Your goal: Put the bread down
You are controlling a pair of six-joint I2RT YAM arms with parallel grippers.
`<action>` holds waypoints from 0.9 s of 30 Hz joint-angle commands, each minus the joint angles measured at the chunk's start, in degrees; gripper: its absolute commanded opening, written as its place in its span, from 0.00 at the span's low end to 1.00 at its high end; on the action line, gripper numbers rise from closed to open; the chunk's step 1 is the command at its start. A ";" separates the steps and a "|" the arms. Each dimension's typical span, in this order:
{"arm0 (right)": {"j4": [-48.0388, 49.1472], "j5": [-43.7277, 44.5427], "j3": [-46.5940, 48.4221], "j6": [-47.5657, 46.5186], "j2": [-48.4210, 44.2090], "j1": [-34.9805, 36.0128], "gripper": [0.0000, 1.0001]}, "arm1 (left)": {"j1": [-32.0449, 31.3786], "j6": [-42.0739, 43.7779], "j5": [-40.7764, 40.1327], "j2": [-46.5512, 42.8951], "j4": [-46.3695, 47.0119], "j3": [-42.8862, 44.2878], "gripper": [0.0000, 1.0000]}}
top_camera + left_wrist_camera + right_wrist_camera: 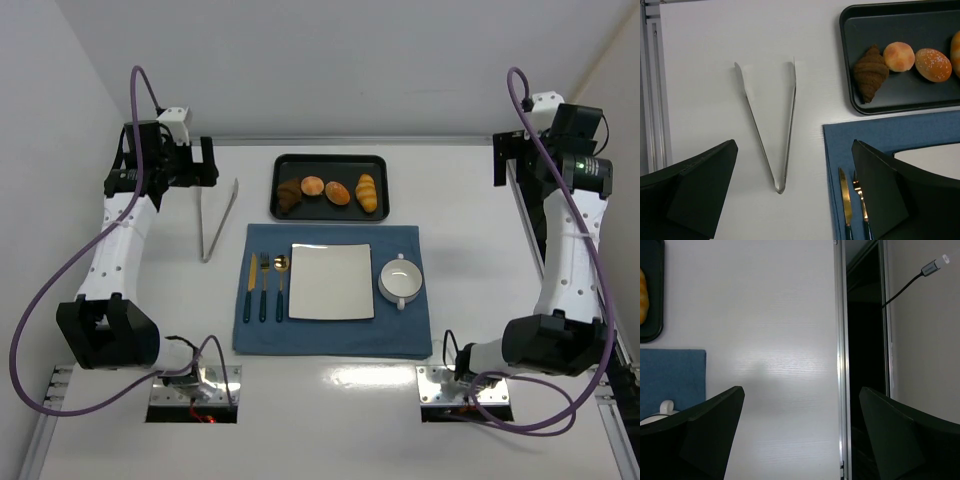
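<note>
The bread (338,193), a small glossy orange-brown oval bun, lies in a black tray (330,212) at the back middle of the table. It also shows in the left wrist view (933,64). My left gripper (204,163) is open and empty, high at the back left, left of the tray. In its wrist view the left gripper (795,190) hangs over metal tongs (775,130). My right gripper (499,160) is open and empty at the back right, far from the tray; in its wrist view the right gripper (802,435) is over bare table by the edge.
In the tray also lie a dark croissant (288,195), a paler round bun (313,186) and a yellow ridged roll (367,192). A blue mat (330,335) holds a square white plate (331,281), a white bowl (402,281) and gold cutlery (265,285). The tongs (218,220) lie left of the mat.
</note>
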 commanded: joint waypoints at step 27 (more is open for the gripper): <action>2.27 1.53 -3.77 -1.97 -3.58 -0.95 1.00 | -0.29 7.08 -5.68 18.54 -3.42 -5.91 1.00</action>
